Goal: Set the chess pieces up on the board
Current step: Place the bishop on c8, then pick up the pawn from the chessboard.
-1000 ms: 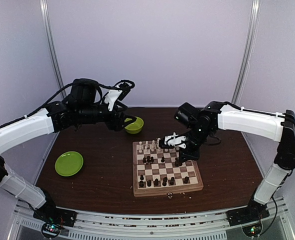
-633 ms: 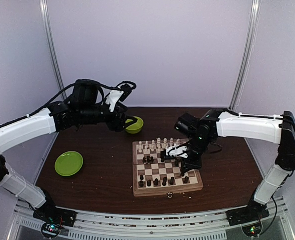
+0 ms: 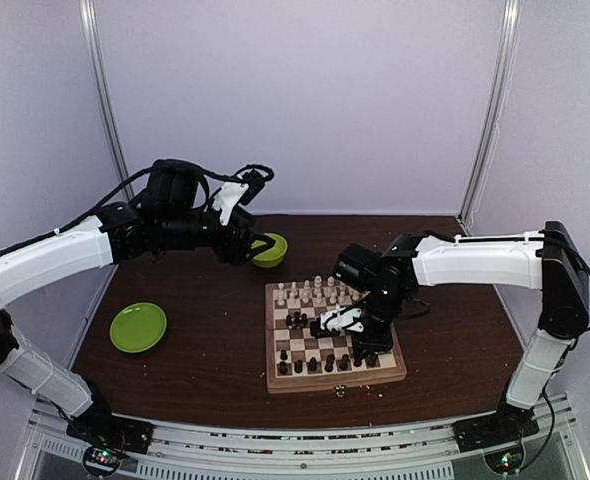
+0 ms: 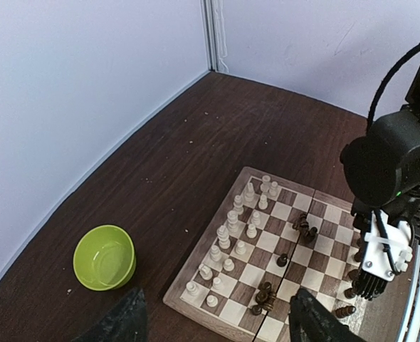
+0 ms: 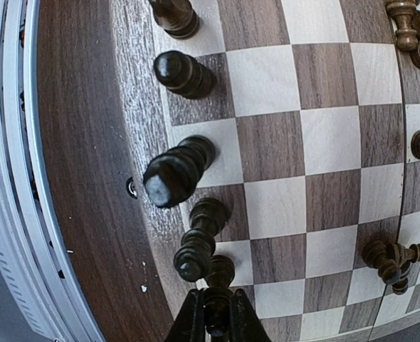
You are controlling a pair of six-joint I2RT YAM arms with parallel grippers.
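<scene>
Fingers of the right gripper pinch a small dark brown-black chess piece just above the near edge row of the square wooden chessboard with its light and dark brown checks and pale rim. More dark chess pieces stand along that same row, close beside the pinched one. In the overhead view the board lies on the dark brown table, in front of the right arm. Cream-white chess pieces fill its two far rows, and a few dark ones sit bunched on middle squares.

The left gripper hangs high over the far left part of the table. Its two dark fingers are spread wide with nothing between them. A lime-green bowl stands below it, off the board's far left corner. A lime-green plate lies well apart to the left.
</scene>
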